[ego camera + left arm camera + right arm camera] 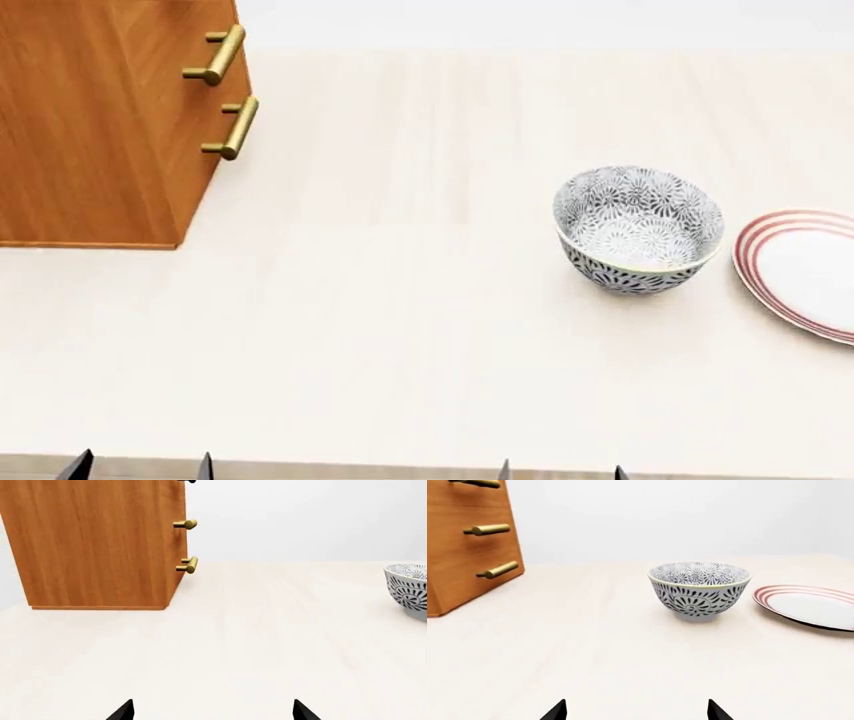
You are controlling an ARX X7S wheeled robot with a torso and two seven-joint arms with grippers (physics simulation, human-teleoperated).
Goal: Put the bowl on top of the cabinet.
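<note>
Standing upright on the pale wooden tabletop (400,300), the bowl (639,229) is seen as a deep, round ceramic vessel, white and densely covered inside and out with a grey-black floral pattern, finished by a thin pale rim. It is placed toward the right of the head view, just beside a flat white plate (805,270) ringed with red concentric bands; a narrow gap between the two is shown, so they are not touching. The bowl is set well apart from the cabinet (94,120), a large orange-brown block of smooth, straight-grained wood at the far left, whose drawer fronts are fitted with cylindrical brass bar handles (230,128) on short posts. The tabletop is matte and faintly grained.

Only the dark pointed fingertips of each gripper are shown, at the near table edge in the head view. The left gripper (212,711) is held low over bare table, aimed toward the cabinet's side, its tips spread wide with nothing between them. The right gripper (636,711) is levelled at the bowl, likewise spread apart and holding nothing, with open table between it and the bowl.
</note>
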